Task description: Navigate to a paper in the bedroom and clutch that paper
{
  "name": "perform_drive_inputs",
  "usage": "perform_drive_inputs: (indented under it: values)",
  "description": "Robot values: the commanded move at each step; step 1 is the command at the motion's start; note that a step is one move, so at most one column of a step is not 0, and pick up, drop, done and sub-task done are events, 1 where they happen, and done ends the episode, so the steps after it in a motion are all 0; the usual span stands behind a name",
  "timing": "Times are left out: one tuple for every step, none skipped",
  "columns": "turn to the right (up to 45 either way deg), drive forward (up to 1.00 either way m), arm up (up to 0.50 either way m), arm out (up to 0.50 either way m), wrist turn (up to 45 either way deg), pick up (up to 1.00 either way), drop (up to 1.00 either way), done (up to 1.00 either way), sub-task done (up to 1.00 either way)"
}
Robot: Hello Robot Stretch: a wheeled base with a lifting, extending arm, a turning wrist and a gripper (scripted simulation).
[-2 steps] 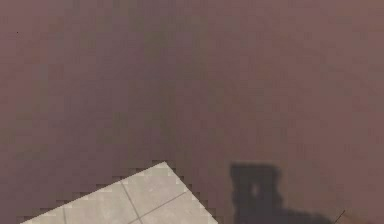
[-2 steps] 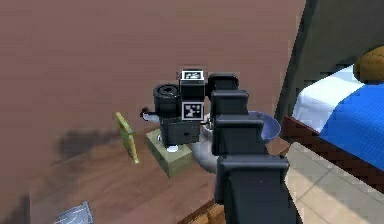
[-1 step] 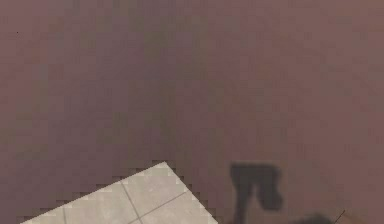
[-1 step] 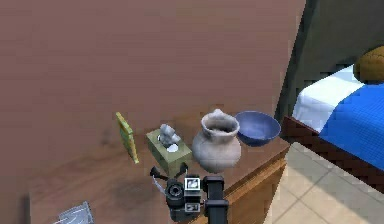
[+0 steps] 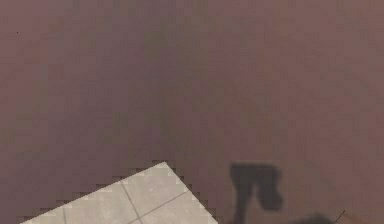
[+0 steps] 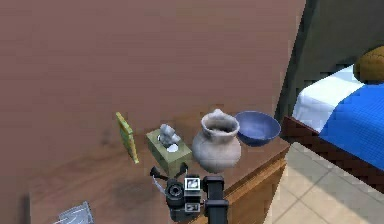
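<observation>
The crumpled paper (image 6: pixel 73 213) lies on the table (image 6: pixel 110 186) at eight o'clock from the gripper (image 6: pixel 163 181), whose hold I cannot tell.

thing: crumpled sheet (image 6: pixel 75 213), prob the paper | look: pale grey, kinda wrinkly | pose: lying flat | spot: on wooden tabletop (image 6: pixel 110 180), arm side view's bottom left, partly cut off

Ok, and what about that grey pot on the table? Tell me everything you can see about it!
The pot is pale grey and looks like clay. It has a round belly, a narrower neck and a wide wavy rim. It stands upright on the brown wooden table, between a small box and a blue bowl. It overlaps the bowl in the picture, so I can't tell if they touch.
</observation>
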Motion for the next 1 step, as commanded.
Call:
perform_drive_inputs:
  values:
    - [0.0,0.0,0.1,0.0,0.0,0.0,0.0,0.0,0.0]
